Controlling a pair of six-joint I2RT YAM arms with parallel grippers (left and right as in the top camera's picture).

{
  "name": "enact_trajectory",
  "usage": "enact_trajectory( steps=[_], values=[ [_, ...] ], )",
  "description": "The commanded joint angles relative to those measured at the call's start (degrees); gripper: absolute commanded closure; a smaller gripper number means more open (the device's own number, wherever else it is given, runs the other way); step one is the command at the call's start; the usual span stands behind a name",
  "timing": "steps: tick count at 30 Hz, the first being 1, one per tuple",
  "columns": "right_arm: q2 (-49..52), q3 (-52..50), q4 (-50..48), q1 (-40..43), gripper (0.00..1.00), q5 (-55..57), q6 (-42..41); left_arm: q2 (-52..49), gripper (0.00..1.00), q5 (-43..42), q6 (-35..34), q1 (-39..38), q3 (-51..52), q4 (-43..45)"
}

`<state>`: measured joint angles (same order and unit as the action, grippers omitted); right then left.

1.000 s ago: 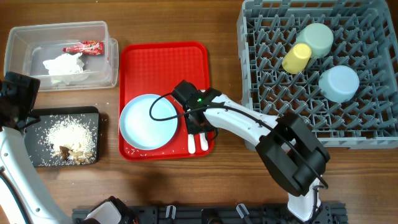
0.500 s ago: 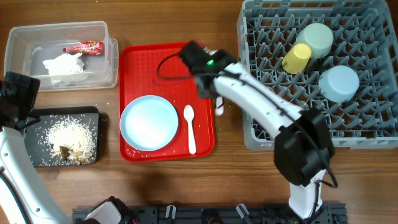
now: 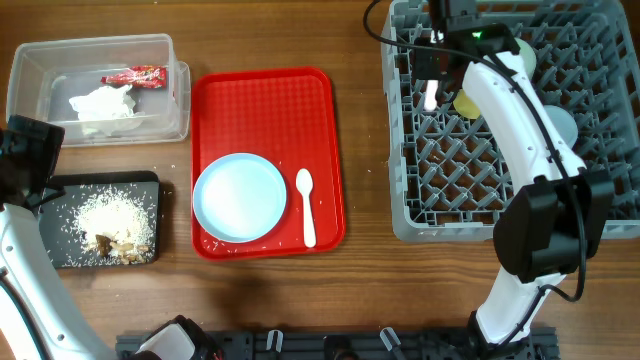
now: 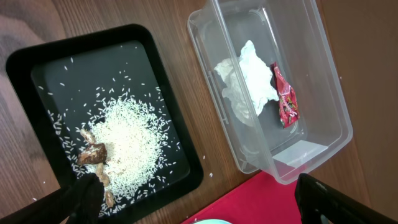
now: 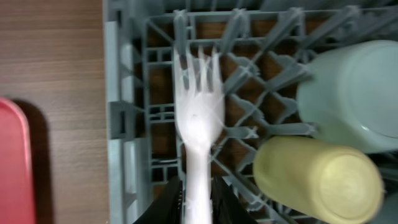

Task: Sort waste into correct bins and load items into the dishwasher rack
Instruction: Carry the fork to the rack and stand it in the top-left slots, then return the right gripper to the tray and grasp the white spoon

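My right gripper [image 5: 198, 194] is shut on the white fork [image 5: 199, 118] and holds it over the far left part of the grey dishwasher rack [image 3: 480, 175], beside the yellow cup [image 5: 317, 177] and the mint-green bowl [image 5: 354, 93]. The pale-blue bowl [image 3: 566, 122] shows partly behind the arm. The pale-blue plate [image 3: 240, 196] and white spoon [image 3: 306, 206] lie on the red tray [image 3: 265, 95]. My left gripper [image 4: 199, 211] is open and empty above the black tray [image 4: 37, 56] and the clear tub [image 4: 323, 81]. Napkin [image 4: 245, 87] and red wrapper [image 4: 286, 102] lie in the tub.
Rice and brown food scraps [image 4: 118, 149] lie in the black tray [image 3: 60, 258]. The clear tub [image 3: 40, 60] stands at the back left. The rack's left wall [image 5: 124, 124] is just left of the fork. Bare wood lies between red tray and rack.
My right gripper has carried the fork from the red tray up and to the right, over the rack. The spoon now lies alone beside the plate. The left arm has not moved.
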<state>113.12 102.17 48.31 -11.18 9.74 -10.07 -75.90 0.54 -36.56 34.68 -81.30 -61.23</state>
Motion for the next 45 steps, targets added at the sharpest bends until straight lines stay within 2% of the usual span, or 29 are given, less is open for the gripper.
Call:
enact_trajectory(
  steps=[1,5,9,12,14,15,17,20,25,29,34,40,45],
  values=[
    [-0.72,0.46,-0.57,0.13,0.82,-7.39,2.38,0.15,0.0,-0.02,0.07,0.33,-0.68,0.15],
    [-0.72,0.46,0.0,0.11,0.81,-9.29,1.64,0.15,0.0,-0.02,0.07,0.33,-0.68,0.15],
    [-1.22,0.7,1.79,0.11,0.79,-9.94,-2.45,0.15,0.0,-0.02,0.07,0.33,-0.68,0.15],
    [-3.96,0.79,3.98,-0.13,0.76,-17.84,-3.06,0.15,0.0,-0.02,0.07,0.33,-0.68,0.15],
    [-5.86,0.79,5.7,-1.51,0.68,-26.88,-1.27,0.15,0.0,-0.02,0.07,0.33,-0.68,0.15],
    [-6.23,0.79,7.26,-2.95,0.61,-29.44,-1.27,0.15,0.0,-0.02,0.07,0.33,-0.68,0.15],
    [-6.19,0.5,9.46,-6.14,0.5,-29.51,-1.31,0.15,0.0,-0.02,0.07,0.33,-0.68,0.15],
    [-5.18,-2.49,9.77,-14.19,0.42,-23.82,-4.33,0.15,0.0,-0.02,0.07,0.33,-0.68,0.15],
    [0.26,-7.96,9.44,-28.52,0.44,-8.13,-18.84,0.15,0.0,-0.02,0.07,0.33,-0.68,0.15],
    [3.06,-9.9,9.68,-32.96,0.48,-6.58,-23.12,0.15,0.0,-0.02,0.07,0.33,-0.68,0.15],
    [3.78,-14.34,7.96,-34.03,0.49,-13.31,-23.1,0.15,0.0,-0.02,0.07,0.33,-0.68,0.15],
    [3.8,-20.7,2.73,-34.14,0.52,-15.26,-22.6,0.15,0.0,-0.02,0.07,0.33,-0.68,0.15],
    [3.8,-21.03,1.75,-35.98,0.53,-14.71,-21.0,0.15,0.0,-0.02,0.07,0.33,-0.68,0.15]
  ],
)
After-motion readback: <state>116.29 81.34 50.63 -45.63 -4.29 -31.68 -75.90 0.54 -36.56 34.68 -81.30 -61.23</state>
